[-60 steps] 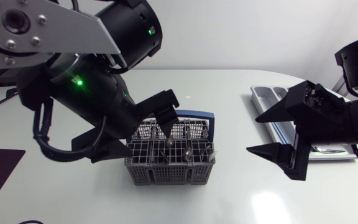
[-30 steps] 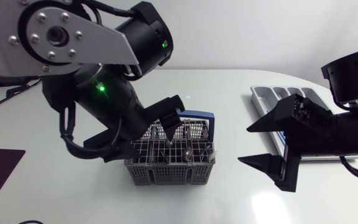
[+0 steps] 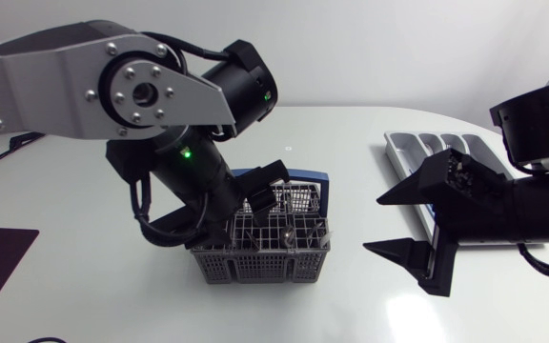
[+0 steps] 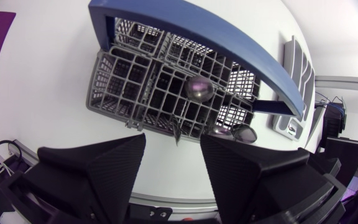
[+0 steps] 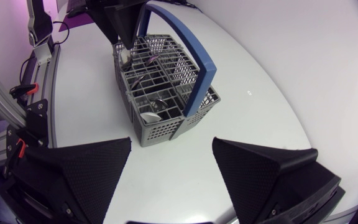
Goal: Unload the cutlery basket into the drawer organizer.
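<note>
Left gripper (image 3: 238,221): released. The wedge fingers stand apart above the cutlery basket (image 3: 263,262), and nothing is clamped between them.
Left gripper, reason for pose: judged to be the approach for a pick. The fingers point down toward the grid so that they can straddle one upright item.
Right gripper (image 3: 416,227): released, fingers spread wide, nothing held. It hovers over the table (image 3: 351,305) between the basket and the drawer organizer (image 3: 425,145).
Right gripper, reason for pose: judged to be a standby position, out of the left arm's way and near the organizer.
Cutlery basket, position: upright on the table near its middle, under the left gripper. The blue handle (image 5: 188,53) arches over its centre line.
Cutlery basket, contents: one spoon (image 4: 199,89) stands bowl-up in a middle cell. A second spoon bowl (image 4: 243,132) shows in a cell near the rim. A thin utensil end (image 4: 176,129) lies just ahead of the gap between the left fingers.
Drawer organizer, position: a grey tray with long compartments on the right side of the table, well apart from the basket.
Drawer organizer, contents: cannot be told, because the right arm covers most of the tray.
Task status: unloading is not finished; cutlery remains in the basket.
Next move, requirement: the left fingers must close on a single item without catching the handle or the grid wires.
</note>
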You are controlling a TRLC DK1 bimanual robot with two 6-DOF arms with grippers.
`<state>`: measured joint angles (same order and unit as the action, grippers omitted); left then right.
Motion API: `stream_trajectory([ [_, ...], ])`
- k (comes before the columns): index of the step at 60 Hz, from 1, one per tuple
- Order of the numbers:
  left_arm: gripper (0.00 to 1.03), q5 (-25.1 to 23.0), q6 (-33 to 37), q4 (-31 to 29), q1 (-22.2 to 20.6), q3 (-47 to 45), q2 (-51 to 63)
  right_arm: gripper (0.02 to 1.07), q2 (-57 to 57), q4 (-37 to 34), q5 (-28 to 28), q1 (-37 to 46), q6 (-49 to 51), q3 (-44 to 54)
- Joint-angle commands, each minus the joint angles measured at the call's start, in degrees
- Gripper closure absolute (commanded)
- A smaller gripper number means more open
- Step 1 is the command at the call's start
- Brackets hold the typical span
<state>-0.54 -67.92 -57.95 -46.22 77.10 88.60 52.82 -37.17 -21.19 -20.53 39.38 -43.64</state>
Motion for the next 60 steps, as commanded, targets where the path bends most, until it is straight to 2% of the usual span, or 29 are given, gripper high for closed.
stream_trajectory([
  [1,0.44,-1.3,-0.6,0.6,0.6,-1.6,1.3,0.13,-0.3,0.8,0.0,-0.3,-1.1,1.8],
  [16,0.61,-1.6,0.2,3.1,0.2,-2.6,2.6,0.13,-0.3,1.2,0.0,-0.6,-1.2,2.2],
  [27,0.62,-1.4,0.5,4.1,-0.1,-3.0,3.4,0.13,-0.2,1.8,0.0,-0.6,-1.1,2.8],
  [33,0.71,-0.8,0.8,4.9,0.2,-3.3,3.8,0.13,-0.2,1.8,0.0,-0.6,-1.1,2.8],
  [50,0.84,1.7,1.2,6.6,-0.5,-4.2,4.2,0.13,0.1,2.0,0.0,-0.6,-1.1,2.9],
  [56,0.84,1.8,1.4,7.3,-0.8,-4.7,4.2,0.13,0.0,2.0,0.0,-0.6,-1.0,3.1],
  [60,0.91,2.8,1.5,8.0,-1.0,-5.0,4.1,0.13,0.0,2.0,0.0,-0.6,-1.0,3.2],
])
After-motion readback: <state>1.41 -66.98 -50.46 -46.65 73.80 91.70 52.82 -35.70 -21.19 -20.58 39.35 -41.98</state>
